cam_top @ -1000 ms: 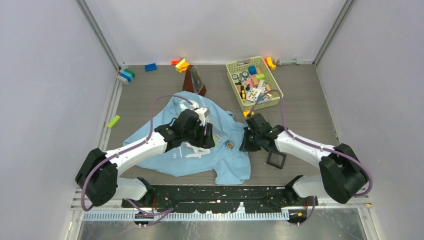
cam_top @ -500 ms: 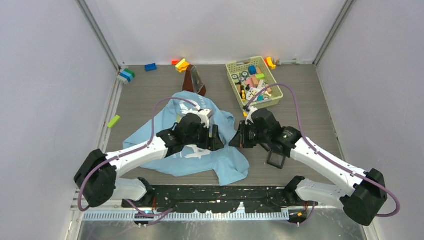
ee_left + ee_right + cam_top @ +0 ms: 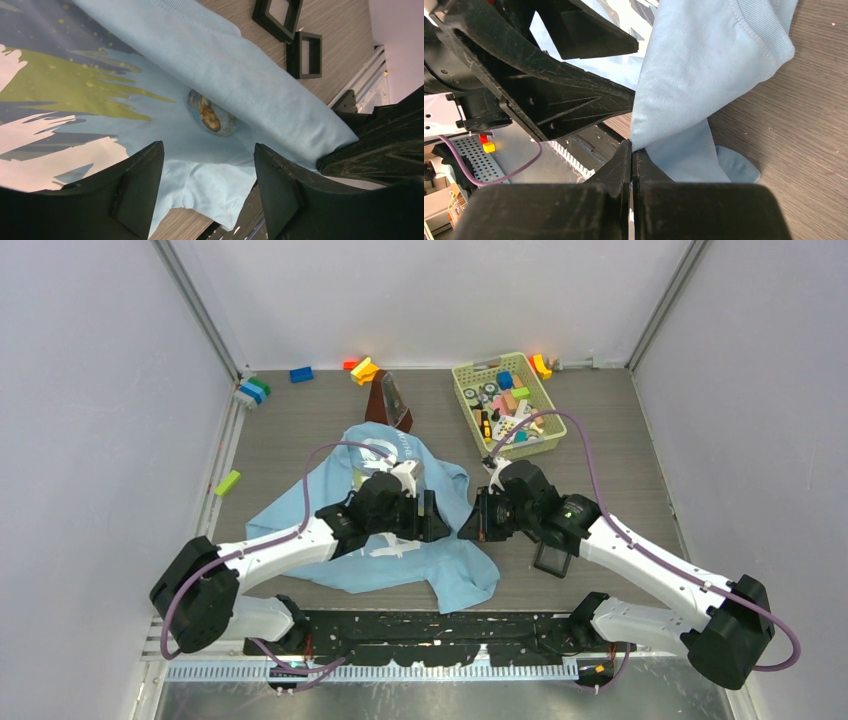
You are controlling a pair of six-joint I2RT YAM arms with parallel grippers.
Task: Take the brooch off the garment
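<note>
Right gripper (image 3: 631, 150): clamped onto the garment (image 3: 704, 65) hem, pulled up and leftward over the last second | left gripper (image 3: 207, 165): fingers spread wide, holding nothing, above the brooch (image 3: 212, 114) at frame centre | brooch seemingly still pinned, cloth now held taut for extraction.

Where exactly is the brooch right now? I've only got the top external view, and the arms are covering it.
Observer: The left wrist view shows the brooch lying on the garment, just below a fold of the fabric. It sits ahead of the gap of the open left claw, not touched by either finger.
Operator: And is the other claw holding anything?
Observer: Yes. The right wrist view shows the right claw shut on an edge of the garment, with the fabric pinched between its fingertips.
</note>
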